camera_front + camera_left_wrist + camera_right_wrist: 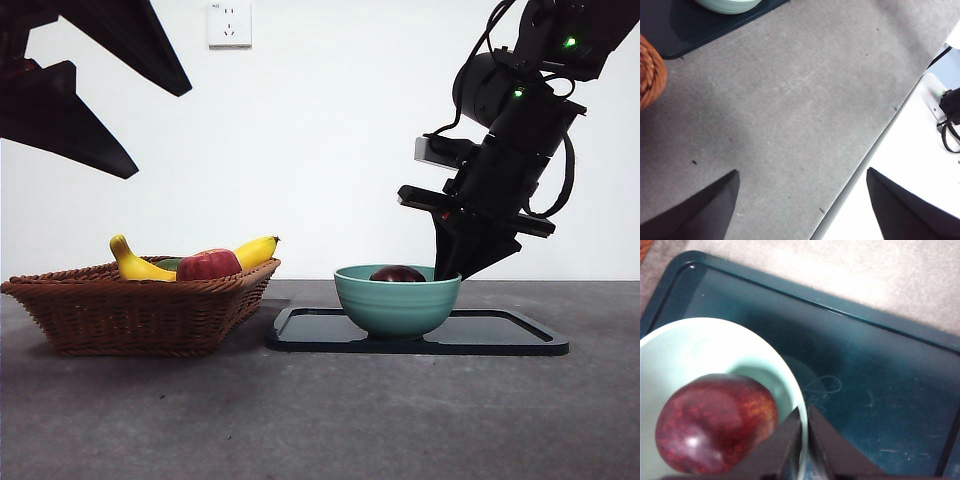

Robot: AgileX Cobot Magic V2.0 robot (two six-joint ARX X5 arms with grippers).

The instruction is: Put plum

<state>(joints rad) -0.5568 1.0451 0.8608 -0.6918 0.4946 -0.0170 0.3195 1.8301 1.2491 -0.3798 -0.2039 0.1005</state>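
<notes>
No brand or readable writing shows anywhere; the wall socket carries only a tiny mark I cannot make out.

The plum lies inside the teal bowl, its dark top just showing above the rim in the front view. The bowl stands on the dark tray, which rests on the grey table.

My right gripper hangs at the bowl's rim, the jaws pressed nearly together with only a thin slit between them, the rim edge showing in that slit and the plum just beside one jaw. I cannot tell whether they pinch the rim.

My left gripper hovers well apart from the bowl, jaws spread wide with nothing between them, over bare table near its edge.

Beside the tray sits a wicker basket with a banana, a second banana and a red apple.

Only the right wrist view shows the plum's mottled red skin; only the front view shows the basket's fruit
</notes>
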